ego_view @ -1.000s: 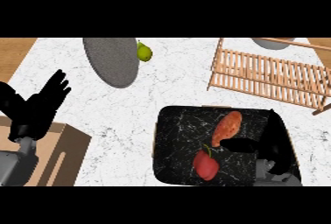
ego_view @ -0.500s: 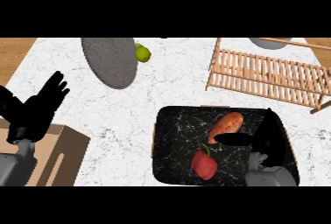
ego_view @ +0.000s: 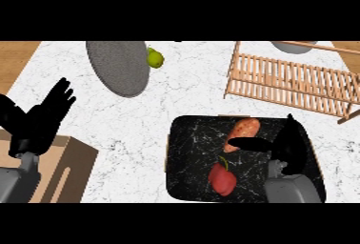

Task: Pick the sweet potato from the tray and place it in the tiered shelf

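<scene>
I've got my right hand spread open beside the sweet potato, not yet gripped on the tray; lifting and shelving remain.

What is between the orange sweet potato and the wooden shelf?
In the head view, nothing stands between the sweet potato and the tiered shelf: only the black tray's dark surface and rim, then a bare strip of white marble counter.

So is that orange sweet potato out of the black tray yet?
No. The sweet potato lies in the tray, above the red fruit; the right hand is beside it.
</scene>
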### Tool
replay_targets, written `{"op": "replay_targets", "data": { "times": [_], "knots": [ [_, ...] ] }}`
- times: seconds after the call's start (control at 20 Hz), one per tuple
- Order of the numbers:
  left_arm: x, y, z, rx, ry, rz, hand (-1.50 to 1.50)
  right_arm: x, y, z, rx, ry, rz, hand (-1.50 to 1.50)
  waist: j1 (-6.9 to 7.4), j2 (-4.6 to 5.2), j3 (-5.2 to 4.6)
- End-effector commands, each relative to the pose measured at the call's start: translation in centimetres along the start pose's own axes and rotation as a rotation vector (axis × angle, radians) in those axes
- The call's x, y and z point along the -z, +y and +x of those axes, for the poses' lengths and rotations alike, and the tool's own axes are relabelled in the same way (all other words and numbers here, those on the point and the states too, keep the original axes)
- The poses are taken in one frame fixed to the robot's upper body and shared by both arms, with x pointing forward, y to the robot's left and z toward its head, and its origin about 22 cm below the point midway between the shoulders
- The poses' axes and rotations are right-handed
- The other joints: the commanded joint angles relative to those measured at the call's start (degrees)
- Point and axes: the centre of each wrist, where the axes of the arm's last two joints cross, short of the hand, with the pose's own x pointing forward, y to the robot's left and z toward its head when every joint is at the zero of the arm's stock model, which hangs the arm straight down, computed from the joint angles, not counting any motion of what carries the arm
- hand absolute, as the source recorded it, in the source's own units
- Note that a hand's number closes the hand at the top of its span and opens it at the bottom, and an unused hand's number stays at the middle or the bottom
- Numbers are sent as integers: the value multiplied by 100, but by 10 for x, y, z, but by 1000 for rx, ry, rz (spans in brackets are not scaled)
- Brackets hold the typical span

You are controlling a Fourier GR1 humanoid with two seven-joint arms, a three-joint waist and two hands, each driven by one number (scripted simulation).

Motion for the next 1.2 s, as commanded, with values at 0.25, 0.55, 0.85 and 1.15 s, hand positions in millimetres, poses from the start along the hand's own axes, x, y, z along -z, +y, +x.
{"op": "replay_targets", "data": {
  "times": [0.25, 0.55, 0.85, 1.15],
  "knots": [
    [-16, -24, -73, -51, 249, -16, 0, -6, 24, 13, -116, 25, 157, 150, 46, 187, -200],
    [-9, -14, -58, -53, 235, -14, 0, -16, 28, 30, -60, -82, 104, 150, 37, 158, -196],
    [-12, -12, -57, -40, 230, -28, 0, -59, 43, 32, -306, -597, 398, 150, 135, 165, -196],
    [-15, -2, -65, -61, 251, 10, 0, -99, 12, 51, -190, -845, 307, 150, -110, 83, -206]
  ]
}}
